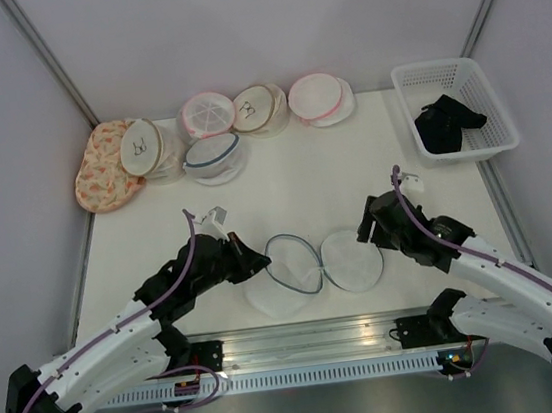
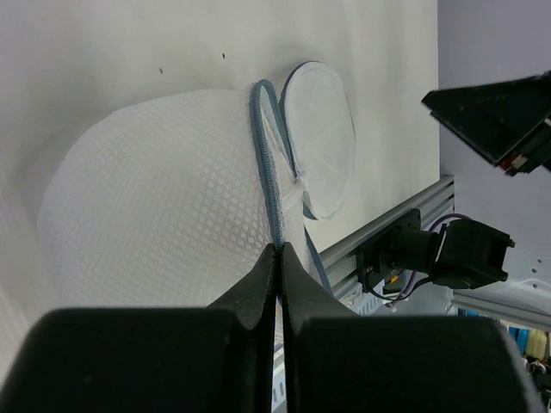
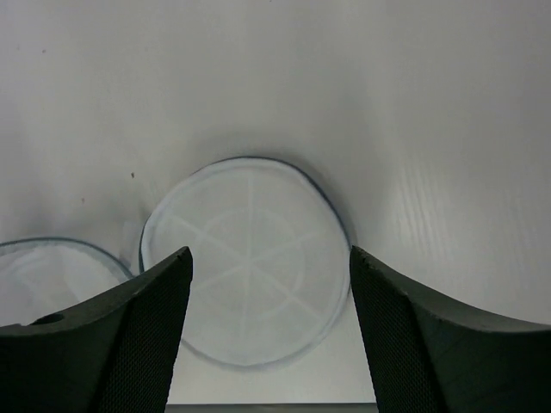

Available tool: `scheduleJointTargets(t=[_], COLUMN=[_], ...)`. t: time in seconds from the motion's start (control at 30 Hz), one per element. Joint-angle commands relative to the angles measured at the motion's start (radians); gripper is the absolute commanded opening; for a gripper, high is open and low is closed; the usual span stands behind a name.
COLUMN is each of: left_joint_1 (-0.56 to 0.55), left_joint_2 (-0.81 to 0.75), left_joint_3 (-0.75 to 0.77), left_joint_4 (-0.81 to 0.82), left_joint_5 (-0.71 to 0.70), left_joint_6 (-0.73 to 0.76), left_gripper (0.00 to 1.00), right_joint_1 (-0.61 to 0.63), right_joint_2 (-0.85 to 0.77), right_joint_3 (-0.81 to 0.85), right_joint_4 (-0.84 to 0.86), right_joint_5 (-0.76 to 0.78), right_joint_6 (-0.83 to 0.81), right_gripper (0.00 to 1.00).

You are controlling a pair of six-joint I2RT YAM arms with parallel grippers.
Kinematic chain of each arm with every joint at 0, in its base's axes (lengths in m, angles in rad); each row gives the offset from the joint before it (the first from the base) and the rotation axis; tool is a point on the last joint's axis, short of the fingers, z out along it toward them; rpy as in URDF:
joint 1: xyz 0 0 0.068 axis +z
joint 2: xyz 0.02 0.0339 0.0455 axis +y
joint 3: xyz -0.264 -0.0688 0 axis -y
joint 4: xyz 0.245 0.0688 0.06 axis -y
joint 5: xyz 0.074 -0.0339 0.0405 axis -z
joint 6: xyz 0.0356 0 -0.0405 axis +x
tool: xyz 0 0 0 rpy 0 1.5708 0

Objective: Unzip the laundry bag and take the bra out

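My left pincer [image 1: 261, 261] is clamped on the grey-blue rim of the round white mesh laundry bag [image 1: 284, 291], which lies unzipped on the counter [image 1: 352, 167]. My right pincer [image 1: 364, 228] gapes over its lid (the small black fabric bra [image 1: 447, 125] sits in the white plastic basket [image 1: 437, 67]).

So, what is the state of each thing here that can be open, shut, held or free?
laundry bag: unzipped, spread open in two halves, nothing dark inside
bra: in the white basket, out of the bag
left gripper: jaws shut on the bag's blue rim
right gripper: jaws open over the flat half, holding nothing
bags at the back: seem closed
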Motion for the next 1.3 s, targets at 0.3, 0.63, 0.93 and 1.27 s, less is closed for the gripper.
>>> scheduleJointTargets(t=[0.3,0.63,0.93,1.27], left_joint_1=[-0.004,-0.004,-0.003,-0.004], left_joint_2=[-0.056,-0.05,-0.055,-0.056], left_joint_3=[0.011,0.005,-0.012,-0.009], left_joint_4=[-0.016,-0.022,-0.027,-0.024], left_joint_5=[-0.022,-0.018,-0.015,-0.005], left_joint_6=[0.001,0.001,-0.01,-0.005], left_gripper=[0.02,0.02,0.02,0.02], right_joint_1=[0.245,0.333,0.362,0.369], right_joint_2=[-0.125,-0.068,-0.044,-0.069], right_joint_3=[-0.244,-0.362,-0.437,-0.301], right_joint_4=[0.017,0.127,0.213,0.184], right_joint_5=[0.056,0.058,0.082,0.246], right_joint_6=[0.489,0.621,0.681,0.51], right_gripper=[0.77,0.76,0.51,0.0])
